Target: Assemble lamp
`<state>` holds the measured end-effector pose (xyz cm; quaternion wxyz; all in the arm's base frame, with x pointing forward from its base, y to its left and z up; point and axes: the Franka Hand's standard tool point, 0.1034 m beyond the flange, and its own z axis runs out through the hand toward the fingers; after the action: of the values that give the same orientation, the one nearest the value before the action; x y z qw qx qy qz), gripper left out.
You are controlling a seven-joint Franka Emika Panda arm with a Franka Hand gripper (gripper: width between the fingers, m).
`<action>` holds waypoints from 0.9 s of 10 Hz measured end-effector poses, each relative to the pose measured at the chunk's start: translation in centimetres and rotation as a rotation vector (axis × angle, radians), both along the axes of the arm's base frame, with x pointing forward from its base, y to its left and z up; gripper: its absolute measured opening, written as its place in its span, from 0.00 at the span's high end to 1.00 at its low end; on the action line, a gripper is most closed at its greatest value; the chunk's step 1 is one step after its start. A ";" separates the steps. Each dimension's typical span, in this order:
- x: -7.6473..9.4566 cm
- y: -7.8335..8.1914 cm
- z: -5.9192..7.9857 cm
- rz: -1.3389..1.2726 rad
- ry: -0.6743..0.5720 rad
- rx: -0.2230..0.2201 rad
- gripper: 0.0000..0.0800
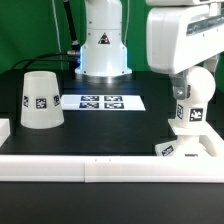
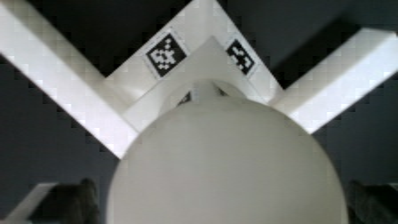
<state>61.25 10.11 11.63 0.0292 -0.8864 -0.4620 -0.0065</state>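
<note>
My jaws are open around the bulb [image 2: 222, 160] above the base [image 1: 180, 148]; the shade [image 1: 40, 100] stands at the exterior view's nine o'clock.

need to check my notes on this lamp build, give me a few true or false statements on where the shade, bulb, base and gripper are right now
1. The shade stands wide end down on the exterior view's left. True.
2. The shade sits on the bulb. False: it stands alone on the table, far from the bulb.
3. The gripper is at the bulb, just above the base, on the exterior view's right. True.
4. The marker board lies under the base. False: it lies flat between the shade and the base, touching neither.
5. The wrist view shows the bulb's round head between the gripper's fingers. True.
</note>
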 end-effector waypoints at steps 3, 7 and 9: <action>0.0 -0.2 0.0 0.019 -0.001 0.000 0.29; 0.1 -0.7 0.0 -0.034 0.004 0.003 0.28; 0.1 -0.7 0.0 -0.220 0.013 0.002 0.28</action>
<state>61.37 9.39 11.63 0.0322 -0.9318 -0.3615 -0.0044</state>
